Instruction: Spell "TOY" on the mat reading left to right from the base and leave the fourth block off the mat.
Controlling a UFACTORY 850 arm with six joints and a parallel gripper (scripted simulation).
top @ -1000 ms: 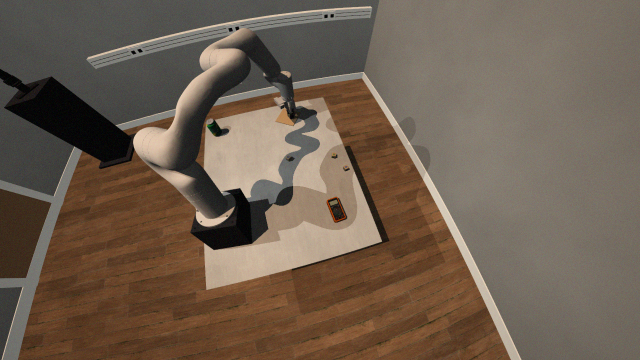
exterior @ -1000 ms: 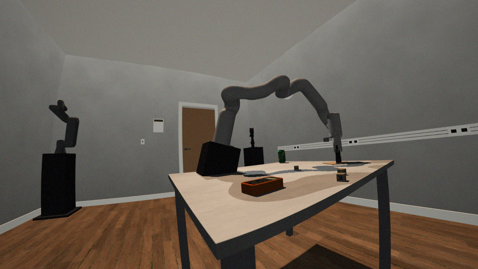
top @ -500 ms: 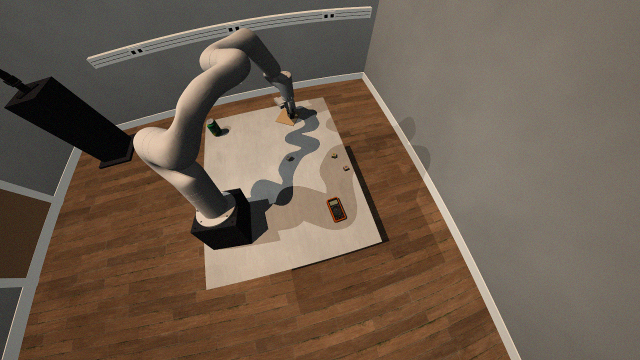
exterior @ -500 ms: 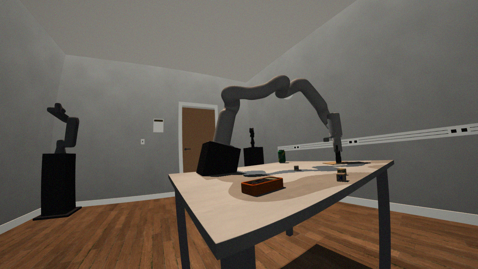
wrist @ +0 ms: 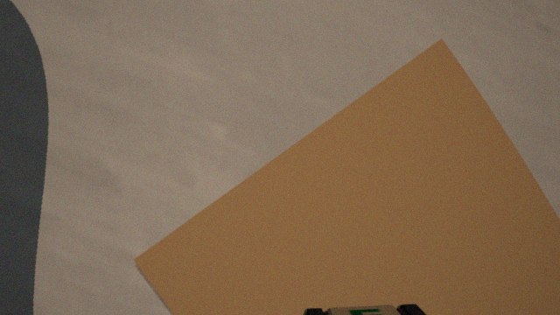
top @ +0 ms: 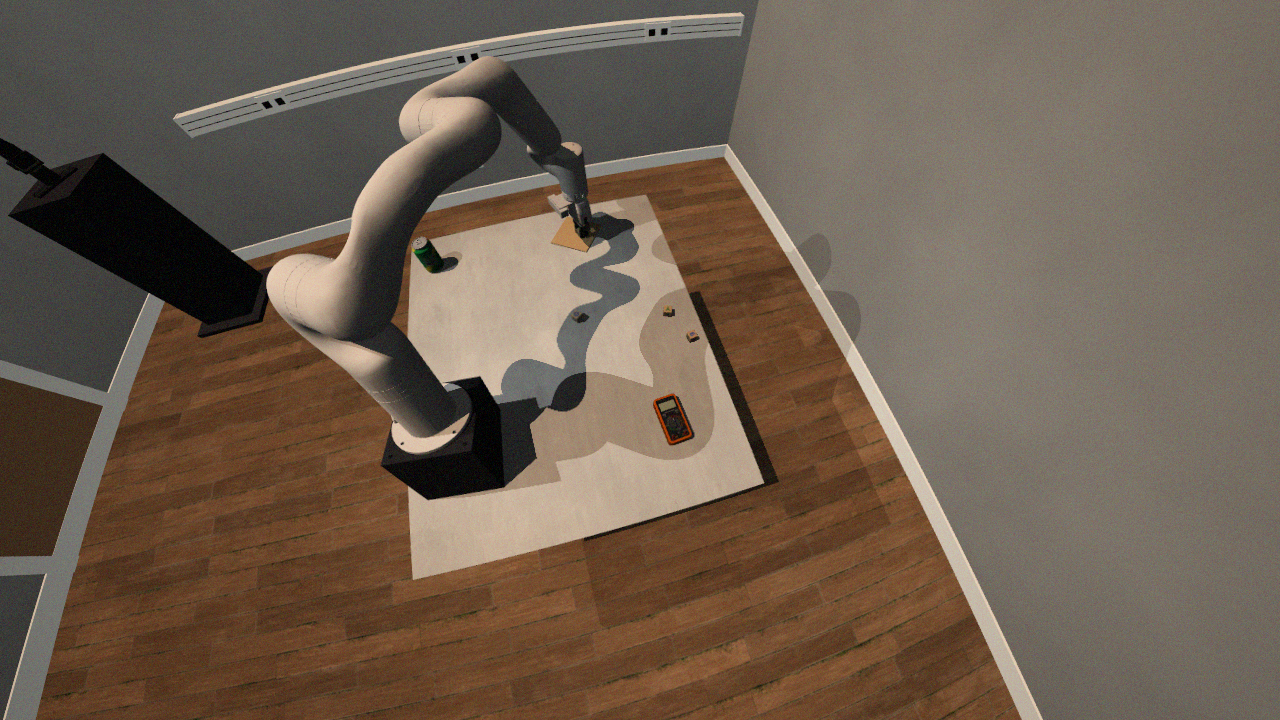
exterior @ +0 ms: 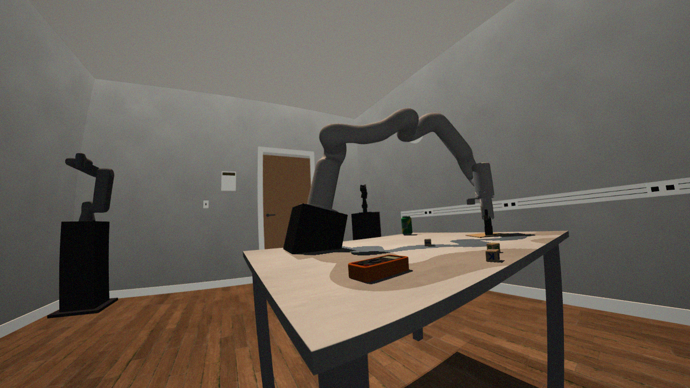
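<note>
Fingers pinching a pale cube block (wrist: 363, 311) w/ green lettering, bottom edge of wrist view, over flat matte tan mat (wrist: 372, 197). Bench (top: 501, 295): cream top w/ grey-blue wavy patches; plank floor.

Matt tan mat (wrist: 376, 184), smooth table (exterior: 308, 309) top, wood-plank floor (top: 268, 608), all non-glossy.

Pale jointed arm's dark gripper (top: 584, 229) is down on the tan square mat (top: 569, 237), apparently clamping something small
</note>
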